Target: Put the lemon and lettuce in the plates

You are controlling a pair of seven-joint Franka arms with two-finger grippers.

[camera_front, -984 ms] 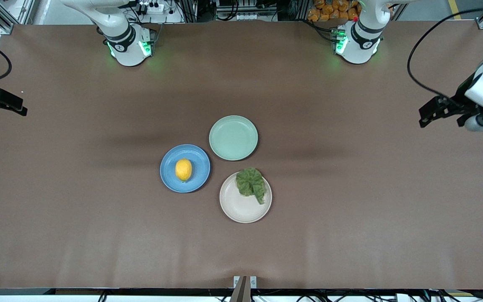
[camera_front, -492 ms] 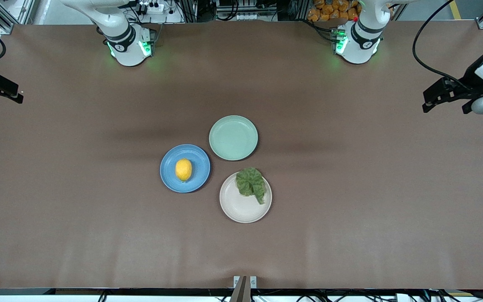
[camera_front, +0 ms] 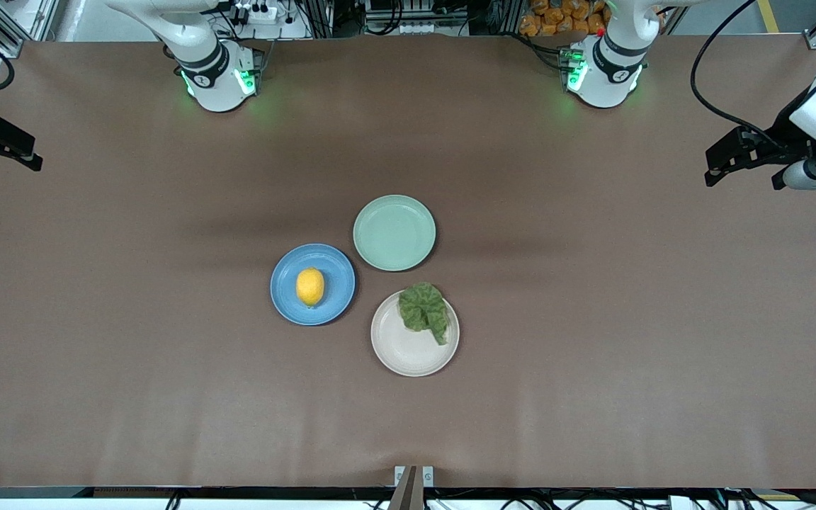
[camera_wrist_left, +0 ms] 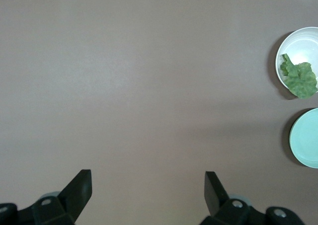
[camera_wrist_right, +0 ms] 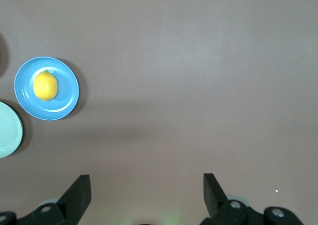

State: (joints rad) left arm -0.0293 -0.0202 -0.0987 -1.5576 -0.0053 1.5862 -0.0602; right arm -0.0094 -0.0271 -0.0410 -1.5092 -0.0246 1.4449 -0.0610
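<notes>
Both claws, left (camera_front: 720, 157) and right (camera_front: 22, 150), slightly shifted; plates' contents unchanged.

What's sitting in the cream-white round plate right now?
A crinkled dark green lettuce leaf lies in the cream-white round plastic plate, on the part toward the pale green plate, reaching the rim. The rest shows bare; under the leaf is hidden.

Even overhead light falls across the brown desk (camera_front: 592, 368), sharp from edge to edge.

Soft, wide shadow bands cross the desk beside the pale green plate (camera_front: 394, 232); the blue plate (camera_wrist_right: 46, 88) and cream plate (camera_wrist_left: 300, 61) cast thin dark crescents. Green lamp glow spills around both arm bases. No glare or blur; the wrist views run slightly dimmer toward their corners.
</notes>
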